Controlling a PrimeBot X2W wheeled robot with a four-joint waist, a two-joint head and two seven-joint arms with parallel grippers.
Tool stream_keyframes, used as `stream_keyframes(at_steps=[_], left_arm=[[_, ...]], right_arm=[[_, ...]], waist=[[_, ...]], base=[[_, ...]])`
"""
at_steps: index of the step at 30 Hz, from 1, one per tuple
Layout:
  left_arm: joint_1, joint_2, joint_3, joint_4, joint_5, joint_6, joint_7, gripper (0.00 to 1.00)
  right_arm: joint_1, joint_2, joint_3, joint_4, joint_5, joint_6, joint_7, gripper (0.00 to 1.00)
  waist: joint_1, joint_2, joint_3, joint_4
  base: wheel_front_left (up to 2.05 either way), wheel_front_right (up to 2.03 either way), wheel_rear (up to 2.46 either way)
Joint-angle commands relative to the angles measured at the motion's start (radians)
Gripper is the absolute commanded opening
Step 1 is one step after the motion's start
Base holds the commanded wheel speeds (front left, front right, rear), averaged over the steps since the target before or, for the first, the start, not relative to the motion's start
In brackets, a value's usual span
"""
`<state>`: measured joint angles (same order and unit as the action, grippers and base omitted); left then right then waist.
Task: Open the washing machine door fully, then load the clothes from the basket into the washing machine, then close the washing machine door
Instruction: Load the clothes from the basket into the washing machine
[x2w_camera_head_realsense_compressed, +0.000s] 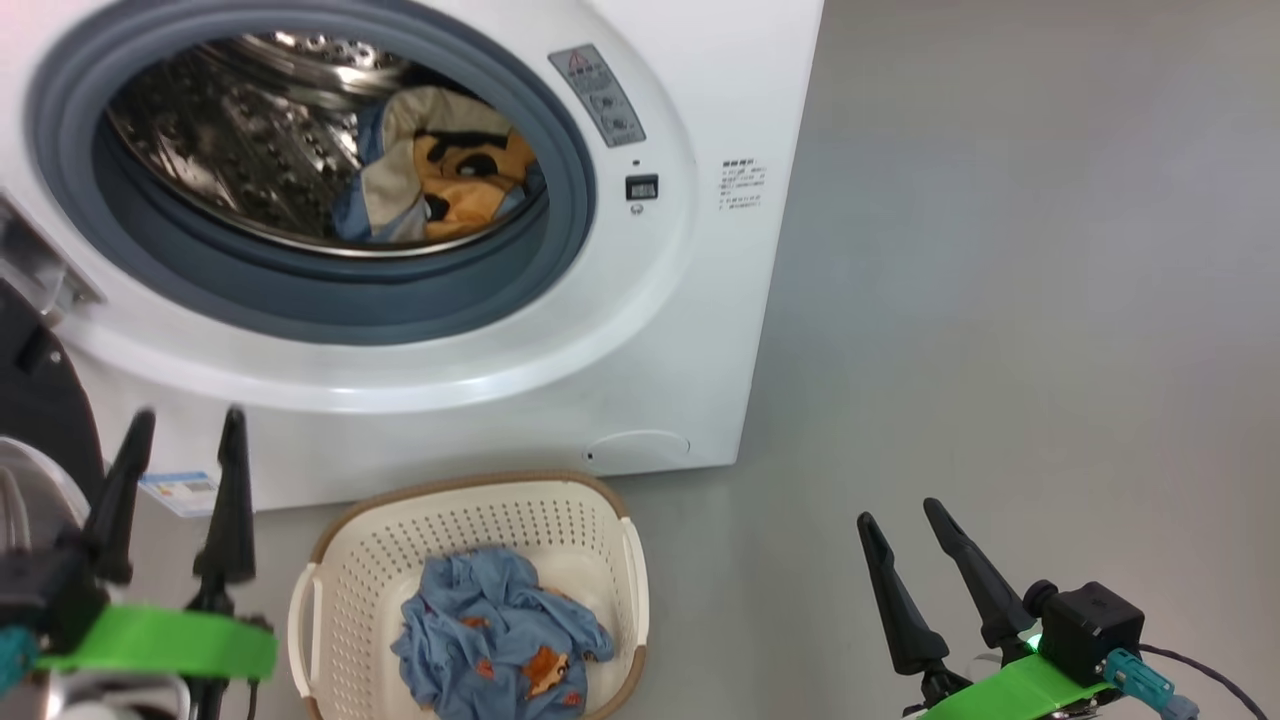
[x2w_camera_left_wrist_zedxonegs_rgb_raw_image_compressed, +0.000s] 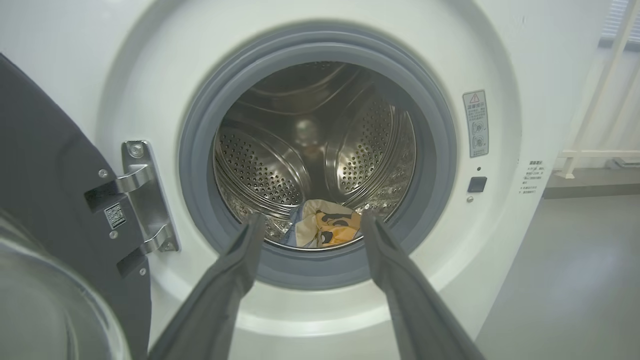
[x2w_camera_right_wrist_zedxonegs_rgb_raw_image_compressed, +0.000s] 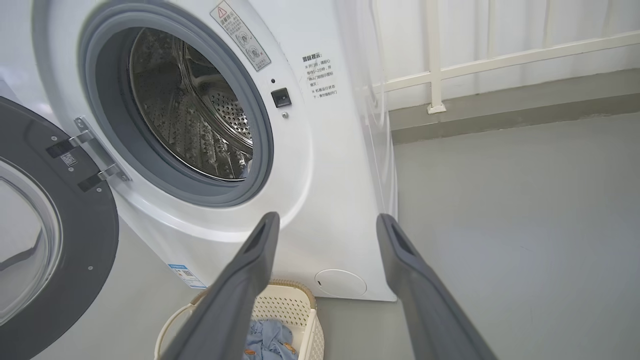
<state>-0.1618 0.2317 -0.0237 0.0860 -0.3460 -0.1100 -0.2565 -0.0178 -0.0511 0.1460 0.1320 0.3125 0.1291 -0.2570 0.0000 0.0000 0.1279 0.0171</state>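
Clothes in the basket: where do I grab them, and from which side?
Pinch the raised crumpled folds at the middle of the clothes, coming straight down from above. They lie in a loose heap low in the basket, whose walls likely block any side approach.

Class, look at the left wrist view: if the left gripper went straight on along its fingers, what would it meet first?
Probably the orange-patched garment in the drum: the open left gripper aims through the grey rubber ring. Depth is unclear; it might graze the ring's lip.
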Motion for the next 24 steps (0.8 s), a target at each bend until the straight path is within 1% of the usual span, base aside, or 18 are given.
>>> stream_keyframes(at_steps=[1,5,13,24], left_arm=[[0.012,0.018,0.053,-0.032,0.019,0.004,-0.005,1.0],[0.094,-0.012,0.113,-0.05,0.037,0.012,-0.005,1.0],[0.224,-0.082,0.192,-0.081,0.08,0.015,-0.005,1.0],[0.331,-0.14,0.267,-0.106,0.135,0.01,-0.005,1.0]], right_arm=[[0.001,0.001,0.026,-0.02,-0.01,0.002,-0.005,1.0],[0.017,0.001,0.022,-0.026,-0.016,0.002,-0.005,1.0],[0.063,0.001,-0.009,-0.041,-0.02,0.002,-0.005,1.0],[0.089,0.001,-0.033,-0.073,-0.052,0.002,-0.005,1.0]], waist=[[0.0,0.0,-0.034,-0.007],[0.0,0.0,-0.061,-0.018],[0.0,0.0,-0.1,-0.024],[0.0,0.0,-0.125,-0.043]], base=[[0.0,0.0,0.0],[0.0,0.0,0.0],[0.0,0.0,0.0],[0.0,0.0,0.0]])
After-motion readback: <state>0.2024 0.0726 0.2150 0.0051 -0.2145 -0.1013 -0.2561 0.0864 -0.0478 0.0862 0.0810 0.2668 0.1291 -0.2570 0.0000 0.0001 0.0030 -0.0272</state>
